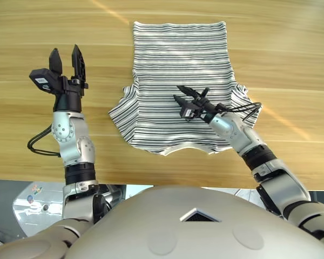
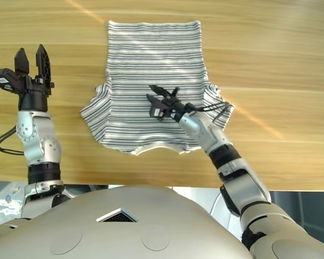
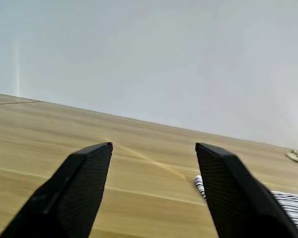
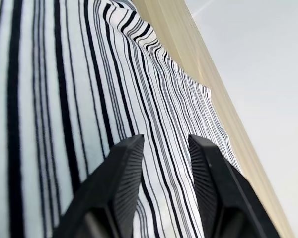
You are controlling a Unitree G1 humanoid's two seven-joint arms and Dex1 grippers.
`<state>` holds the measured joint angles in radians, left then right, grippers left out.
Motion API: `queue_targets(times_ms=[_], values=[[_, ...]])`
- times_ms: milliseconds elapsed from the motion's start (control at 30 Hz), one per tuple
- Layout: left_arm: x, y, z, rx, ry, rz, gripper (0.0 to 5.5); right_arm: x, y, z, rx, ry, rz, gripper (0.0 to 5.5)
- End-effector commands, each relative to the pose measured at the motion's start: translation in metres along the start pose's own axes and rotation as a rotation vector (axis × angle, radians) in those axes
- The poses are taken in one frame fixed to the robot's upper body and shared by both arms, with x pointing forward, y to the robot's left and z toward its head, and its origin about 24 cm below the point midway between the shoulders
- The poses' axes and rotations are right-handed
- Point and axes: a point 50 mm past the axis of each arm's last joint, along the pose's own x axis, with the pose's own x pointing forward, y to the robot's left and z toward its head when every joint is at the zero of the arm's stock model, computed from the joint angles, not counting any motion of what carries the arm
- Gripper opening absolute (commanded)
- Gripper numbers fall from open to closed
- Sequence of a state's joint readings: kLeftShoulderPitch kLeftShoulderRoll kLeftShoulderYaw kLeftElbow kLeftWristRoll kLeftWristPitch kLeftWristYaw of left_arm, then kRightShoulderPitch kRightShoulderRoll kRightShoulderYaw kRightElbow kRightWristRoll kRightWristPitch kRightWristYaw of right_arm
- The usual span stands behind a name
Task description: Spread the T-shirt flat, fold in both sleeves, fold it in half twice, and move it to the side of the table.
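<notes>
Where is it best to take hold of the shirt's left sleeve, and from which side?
Probably the sleeve by its outer edge, coming from the robot's left: it juts out there as a rumpled flap, and the open left tool is on that side.

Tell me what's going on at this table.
A humanoid robot is working on a striped T-shirt that lies on a wooden table. Its right gripper is low over the middle of the shirt, fingers apart and holding nothing. Its left gripper is raised off to the shirt's left, open and empty. The shirt lies mostly flat, with the sleeves bunched at the near end, and it is not yet folded in half.
</notes>
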<state>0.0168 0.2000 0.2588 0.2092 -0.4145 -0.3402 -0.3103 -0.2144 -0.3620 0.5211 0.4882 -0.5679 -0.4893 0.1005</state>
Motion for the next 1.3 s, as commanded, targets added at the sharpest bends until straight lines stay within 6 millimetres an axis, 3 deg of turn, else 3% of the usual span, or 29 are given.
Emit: queue_targets(times_ms=[33,133,200,233,300,367,467,600,867,1000,1300], values=[[-0.003,0.015,-0.001,0.105,0.024,0.006,3.12,-0.003,-0.005,-0.001,-0.001,0.020,-0.044,1.66],[-0.009,0.020,0.009,0.269,-0.032,-0.076,3.12,-0.012,-0.069,0.031,0.041,-0.195,-0.400,1.66],[-0.026,0.028,0.011,0.507,0.005,-0.192,3.12,-0.037,-0.109,0.049,0.202,-0.336,-0.599,1.66],[-0.041,0.036,0.005,0.678,0.106,-0.271,3.12,-0.051,-0.125,0.050,0.298,-0.377,-0.678,1.66],[-0.072,0.053,0.001,0.919,0.292,-0.423,3.12,-0.073,-0.142,0.045,0.426,-0.411,-0.748,1.66],[-0.095,0.062,0.005,1.102,0.418,-0.560,3.12,-0.088,-0.152,0.026,0.505,-0.349,-0.804,1.66],[-0.112,0.038,-0.007,1.219,0.494,-0.857,3.12,-0.106,-0.169,0.004,0.462,-0.217,-0.894,1.66],[-0.116,0.004,-0.012,1.218,0.446,-1.095,3.12,-0.125,-0.176,-0.020,0.321,-0.025,-0.909,1.66],[-0.092,0.011,-0.029,1.347,0.482,-1.101,3.12,-0.149,-0.170,-0.030,0.297,0.045,-0.960,1.66],[-0.098,0.017,-0.037,1.351,0.527,-1.076,3.12,-0.161,-0.168,-0.036,0.287,0.093,-0.995,1.66],[-0.100,-0.002,-0.051,1.299,0.473,-1.139,3.12,-0.157,-0.168,-0.035,0.289,0.089,-0.998,1.66]])
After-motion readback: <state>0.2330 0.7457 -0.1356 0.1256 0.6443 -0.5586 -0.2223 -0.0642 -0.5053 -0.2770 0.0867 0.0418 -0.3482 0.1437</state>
